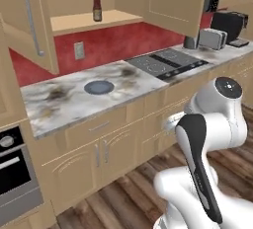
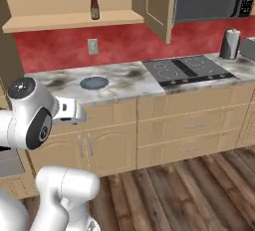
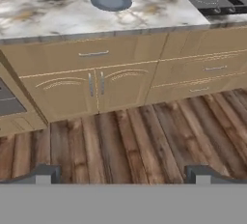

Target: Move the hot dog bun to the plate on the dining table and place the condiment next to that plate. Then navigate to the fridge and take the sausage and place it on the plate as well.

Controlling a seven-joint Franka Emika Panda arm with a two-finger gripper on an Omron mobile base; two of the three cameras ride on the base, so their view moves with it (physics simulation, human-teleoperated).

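Observation:
The condiment point(image 1: 97, 9) point(image 2: 94, 7), a small dark-red bottle with a dark cap, stands upright on the shelf of an open wall cabinet above the counter. My gripper point(image 3: 124, 175) is open with nothing between its fingertips. It hangs over the wooden floor in front of the counter's lower cabinets, well below the bottle and apart from it. The arm is folded close to the base in both base views. The hot dog bun, the plate, the dining table, the fridge and the sausage are out of view.
A small dark blue-grey plate point(image 1: 99, 87) point(image 2: 94, 82) point(image 3: 111, 0) lies on the marble wall counter point(image 1: 59, 99). A black cooktop point(image 1: 167, 62) point(image 2: 188, 69) sits to its right, then a toaster point(image 1: 212, 38) and a steel canister point(image 2: 229, 44). Cabinet doors point(image 1: 29, 20) point(image 2: 159, 6) hang open. An oven point(image 1: 12, 173) is at the left.

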